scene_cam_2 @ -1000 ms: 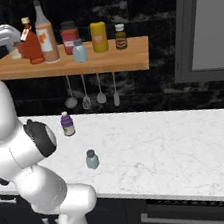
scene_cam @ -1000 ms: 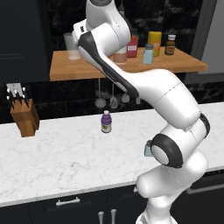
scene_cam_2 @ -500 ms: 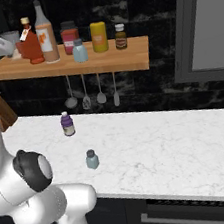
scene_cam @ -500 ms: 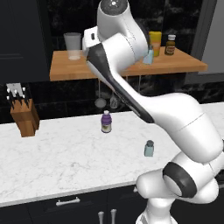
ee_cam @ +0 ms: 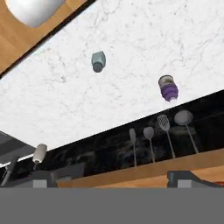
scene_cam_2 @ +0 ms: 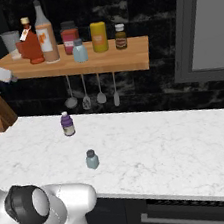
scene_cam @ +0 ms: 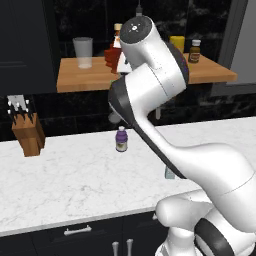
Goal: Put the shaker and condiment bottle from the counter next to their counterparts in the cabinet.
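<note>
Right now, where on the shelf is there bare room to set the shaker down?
On the shelf, bare board lies right of the small brown jar. From the red-brown bottle to that jar it is crowded. The shaker stands on the counter.

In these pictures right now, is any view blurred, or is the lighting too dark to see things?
Left base view: sharp, but the white arm covers the middle of the shelf. Right base view: evenly lit, the shaker on the counter throws only a faint shadow. Hand view: rolled upside down, slightly soft; the purple bottle is still clear.
</note>
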